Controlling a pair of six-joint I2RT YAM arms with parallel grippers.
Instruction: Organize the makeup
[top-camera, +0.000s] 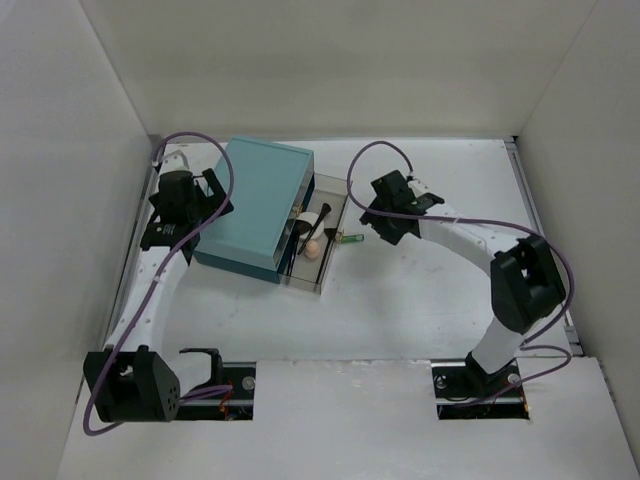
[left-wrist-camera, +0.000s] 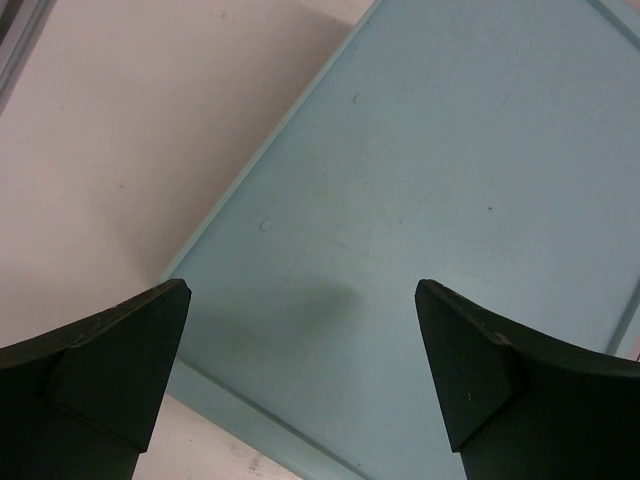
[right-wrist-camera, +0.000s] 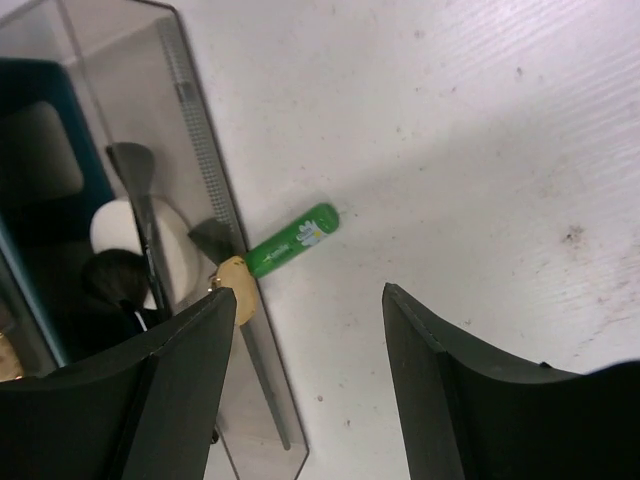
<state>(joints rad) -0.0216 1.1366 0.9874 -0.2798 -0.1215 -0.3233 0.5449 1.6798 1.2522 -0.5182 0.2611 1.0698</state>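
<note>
- Your left claw (left-wrist-camera: 302, 292) hangs over the top of the teal box (left-wrist-camera: 440, 170), near its corner. The fingers are spread wide, with nothing between them.
- Your right claw (right-wrist-camera: 310, 292) is over the bare table (right-wrist-camera: 480, 110), with its fingers apart and empty too.
- A green tube (right-wrist-camera: 292, 238) lies flat on the table just ahead of that right claw. One end is up against the yellowish knob of the clear tray (right-wrist-camera: 200, 160); you can't tell whether it actually touches.
- From the top view, the tray sits tight along the box's right side.
- Inside the tray you have black brushes (right-wrist-camera: 140, 195), a white puff (right-wrist-camera: 108, 222) under them, and a peach sponge (top-camera: 313, 249).
- The tube is the one piece outside the tray.
</note>
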